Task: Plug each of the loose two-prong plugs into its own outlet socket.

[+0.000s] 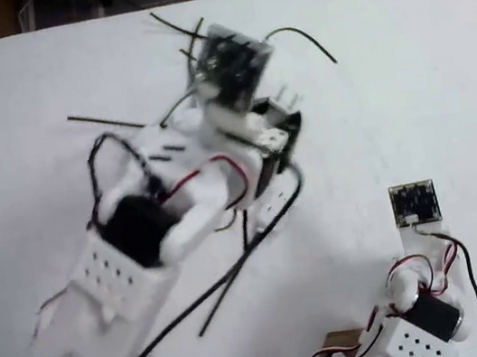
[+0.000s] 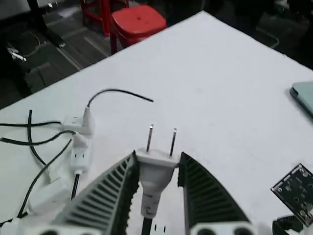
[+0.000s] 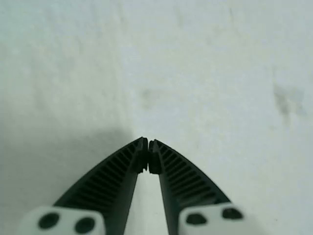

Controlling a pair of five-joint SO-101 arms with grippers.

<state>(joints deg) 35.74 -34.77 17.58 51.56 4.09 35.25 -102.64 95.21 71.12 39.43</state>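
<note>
Hidden: the left arm (image 1: 132,251) sprawls across the centre of the high view and covers most of the black cords (image 1: 236,275) and whatever lies beneath them. In the left wrist view a string of white sockets (image 2: 79,156) lies near the gripper, blurred. The end socket (image 2: 72,121) seems to carry a seated plug (image 2: 88,117) with a loose cord end. Free slots: cannot tell. A pale object (image 2: 304,95) is cut off at the frame edge.

Hands: left gripper (image 2: 157,161) part open, fingers (image 2: 117,186) clamped on the body of a white two-prong plug (image 2: 155,174), prongs (image 2: 150,136) pointing out over the table (image 2: 220,73), just above centre in the high view. Right gripper (image 3: 147,155), lower right in the high view, tips pressed together on nothing, over white tabletop.
</note>
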